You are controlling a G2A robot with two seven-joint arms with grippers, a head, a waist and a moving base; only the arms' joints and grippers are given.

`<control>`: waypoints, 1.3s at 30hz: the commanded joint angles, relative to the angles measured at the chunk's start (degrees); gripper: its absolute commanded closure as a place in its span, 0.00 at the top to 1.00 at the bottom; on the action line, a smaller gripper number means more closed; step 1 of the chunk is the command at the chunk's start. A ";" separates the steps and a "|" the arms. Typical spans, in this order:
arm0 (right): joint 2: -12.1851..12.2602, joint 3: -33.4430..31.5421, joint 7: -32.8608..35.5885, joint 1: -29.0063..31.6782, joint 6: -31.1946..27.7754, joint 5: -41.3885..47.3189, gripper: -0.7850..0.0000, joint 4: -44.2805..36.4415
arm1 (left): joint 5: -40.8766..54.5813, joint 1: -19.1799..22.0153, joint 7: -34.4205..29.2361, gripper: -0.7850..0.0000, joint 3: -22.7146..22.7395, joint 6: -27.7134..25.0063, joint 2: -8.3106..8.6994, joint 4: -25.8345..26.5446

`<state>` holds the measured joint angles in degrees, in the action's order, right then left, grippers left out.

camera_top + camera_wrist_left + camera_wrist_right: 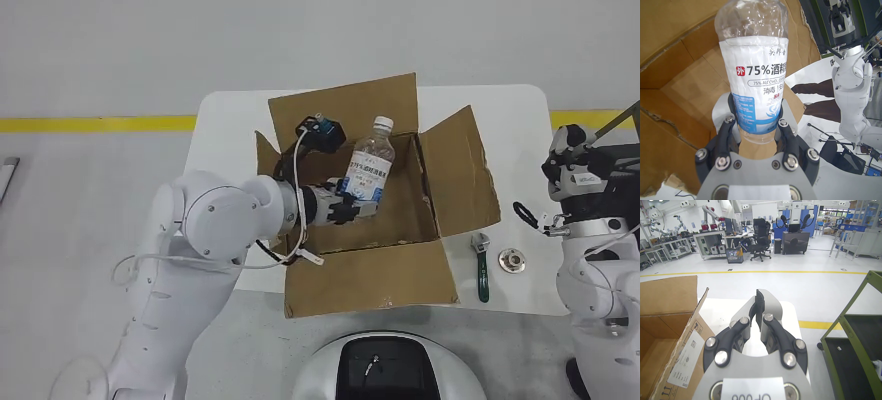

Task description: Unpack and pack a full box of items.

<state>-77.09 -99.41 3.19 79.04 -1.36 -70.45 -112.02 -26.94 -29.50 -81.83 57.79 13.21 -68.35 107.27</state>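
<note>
Top view, middle of the frame: the left gripper (350, 205) is clenched round the lower body of a clear bottle (370, 160) with a white label, held above the open cardboard box (370, 280), cap pointing to the upper right. The left wrist view shows the same grasp, with the fingers (724, 113) pressing the bottle's label from both sides.

I see bare cardboard on the box floor under the bottle, so the box looks empty. A wrench (482, 268) and a round metal part (512, 260) lie on the white table (520, 110) at right, just past the box. My guess is that the unpacking is nearly done and all the repacking is left – though the bottle could equally be going in.

The right gripper (757, 302) hangs at the table's right side, jaws closed on nothing. The box's raised flaps ring the bottle – the right one stands between it and the wrench.
</note>
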 commanded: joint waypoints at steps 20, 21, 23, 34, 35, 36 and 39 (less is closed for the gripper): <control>0.00 0.00 0.00 0.00 0.00 0.00 0.00 0.00 | -6.89 0.31 5.06 0.00 -8.81 14.33 0.31 -9.01; 0.00 0.00 0.00 0.00 0.00 0.00 0.00 0.00 | -6.08 0.20 5.69 0.00 -8.86 14.96 0.48 -10.26; 0.00 0.00 0.00 0.00 0.00 0.00 0.00 0.00 | -3.42 0.16 7.21 0.00 -9.20 16.48 0.80 -12.34; 0.00 0.00 0.00 0.00 0.00 0.00 0.00 0.00 | 0.58 3.61 9.72 0.00 -15.01 19.00 2.98 -14.43; 0.00 0.00 0.00 0.00 0.00 0.00 0.00 0.00 | 0.58 3.61 9.72 0.00 -15.01 19.00 2.98 -14.43; 0.00 0.00 0.00 0.00 0.00 0.00 0.00 0.00 | 0.58 3.61 9.72 0.00 -15.01 19.00 2.98 -14.43; 0.00 0.00 0.00 0.00 0.00 0.00 0.00 0.00 | 0.58 3.61 9.72 0.00 -15.01 19.00 2.98 -14.43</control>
<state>-77.09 -99.41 3.19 79.04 -1.36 -70.45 -112.02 -26.36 -25.90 -72.11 42.78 32.21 -65.37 92.85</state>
